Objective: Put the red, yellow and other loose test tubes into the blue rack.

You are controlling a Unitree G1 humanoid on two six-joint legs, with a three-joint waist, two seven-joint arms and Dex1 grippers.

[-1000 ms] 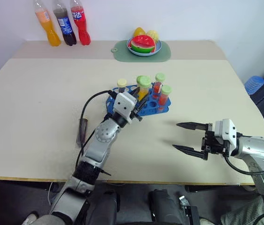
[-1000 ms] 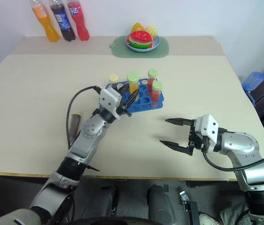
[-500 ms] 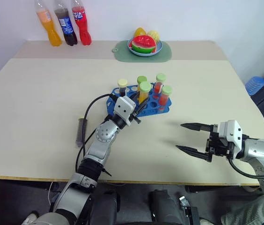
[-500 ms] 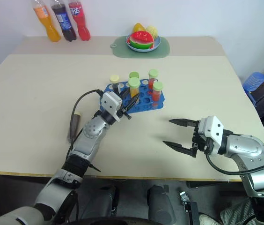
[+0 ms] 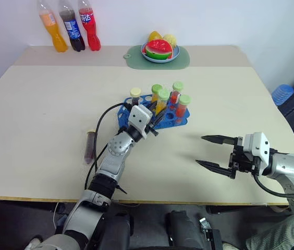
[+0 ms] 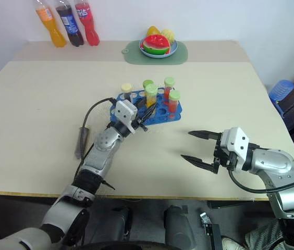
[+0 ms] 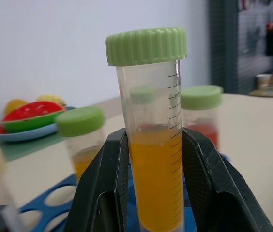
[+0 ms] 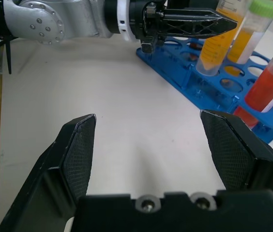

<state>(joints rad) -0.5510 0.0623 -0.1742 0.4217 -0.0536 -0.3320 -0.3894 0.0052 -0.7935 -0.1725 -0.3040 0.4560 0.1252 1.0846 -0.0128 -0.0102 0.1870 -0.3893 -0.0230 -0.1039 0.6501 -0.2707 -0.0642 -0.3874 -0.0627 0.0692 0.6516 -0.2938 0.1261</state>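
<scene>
Now left end effector (image 7: 148, 193) clamps yellow tube (image 7: 152, 140) over blue rack (image 5: 152, 115); right end effector (image 5: 208, 152) gapes empty.

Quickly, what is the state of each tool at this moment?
Left tool: closed on the yellow test tube, at the blue rack.
Right tool: open, holding nothing.

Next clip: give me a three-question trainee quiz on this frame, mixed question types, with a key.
1. True or false: the left gripper is shut on the yellow tube.
2. The right gripper is: A) open with nothing between its fingers, B) shut on a red tube.
3. What lies loose on the table, apart from the blue rack?

Key: 1 true. 2 A. 3 the dark tube.
</scene>
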